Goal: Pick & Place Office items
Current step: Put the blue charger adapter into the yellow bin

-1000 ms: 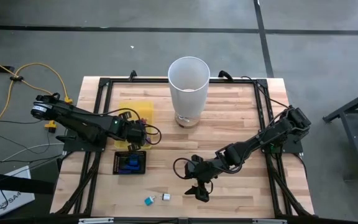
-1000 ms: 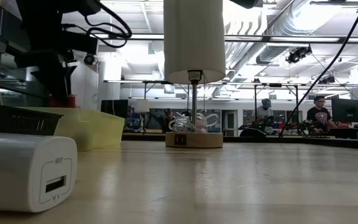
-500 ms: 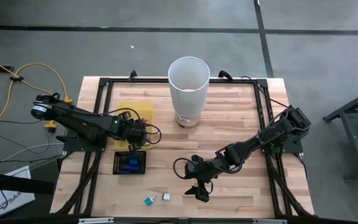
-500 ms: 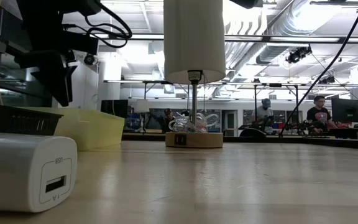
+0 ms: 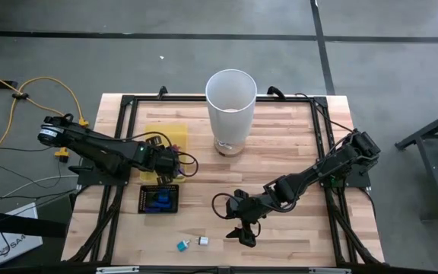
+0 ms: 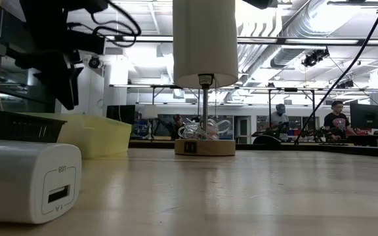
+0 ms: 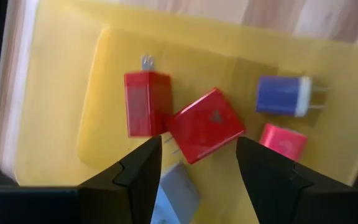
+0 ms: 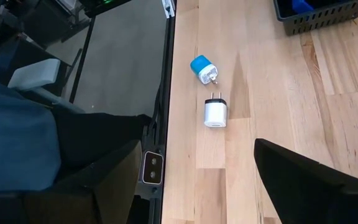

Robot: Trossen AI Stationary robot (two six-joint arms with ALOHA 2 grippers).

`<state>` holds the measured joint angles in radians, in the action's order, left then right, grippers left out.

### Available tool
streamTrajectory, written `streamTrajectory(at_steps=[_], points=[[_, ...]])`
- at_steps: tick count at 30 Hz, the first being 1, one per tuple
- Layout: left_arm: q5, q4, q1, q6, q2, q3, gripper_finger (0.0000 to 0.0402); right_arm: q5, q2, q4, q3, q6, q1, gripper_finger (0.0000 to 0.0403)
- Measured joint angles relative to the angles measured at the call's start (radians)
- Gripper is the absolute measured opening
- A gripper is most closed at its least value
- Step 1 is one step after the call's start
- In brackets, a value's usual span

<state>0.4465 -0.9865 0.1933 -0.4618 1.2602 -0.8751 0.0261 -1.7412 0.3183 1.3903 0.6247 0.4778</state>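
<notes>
Left gripper hangs released, holding nothing, over the yellow tray, where red chargers and a blue one lie. Right gripper, also spread and empty, waits near the white charger and light-blue charger on the table. Advice: the left should lift straight clear of the tray; the right should straddle the white charger squarely before closing.

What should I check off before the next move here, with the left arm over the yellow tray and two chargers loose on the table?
1. Left gripper open above yellow tray: ok.
2. Red charger lying in the tray, free of the fingers: ok.
3. Right gripper open, empty: ok.
4. White charger and light blue charger apart, reachable near the table edge: ok.
5. Black mesh tray clear of both arms: ok.
</notes>
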Motion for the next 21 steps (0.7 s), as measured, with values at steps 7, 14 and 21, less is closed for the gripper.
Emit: streamTrajectory(at_steps=[7, 14, 21], points=[[-0.005, 0.067, 0.048, 0.078, 0.0, -0.046, 0.0198, 0.0, 0.0, 0.0, 0.0, 0.0, 0.0, 0.03], [-0.011, 0.145, 0.144, 0.103, 0.0, -0.085, 0.0198, 0.0, 0.0, 0.0, 0.0, 0.0, 0.0, 0.03], [-0.01, 0.203, 0.244, 0.098, 0.0, -0.121, 0.0198, 0.0, 0.0, 0.0, 0.0, 0.0, 0.0, 0.03]])
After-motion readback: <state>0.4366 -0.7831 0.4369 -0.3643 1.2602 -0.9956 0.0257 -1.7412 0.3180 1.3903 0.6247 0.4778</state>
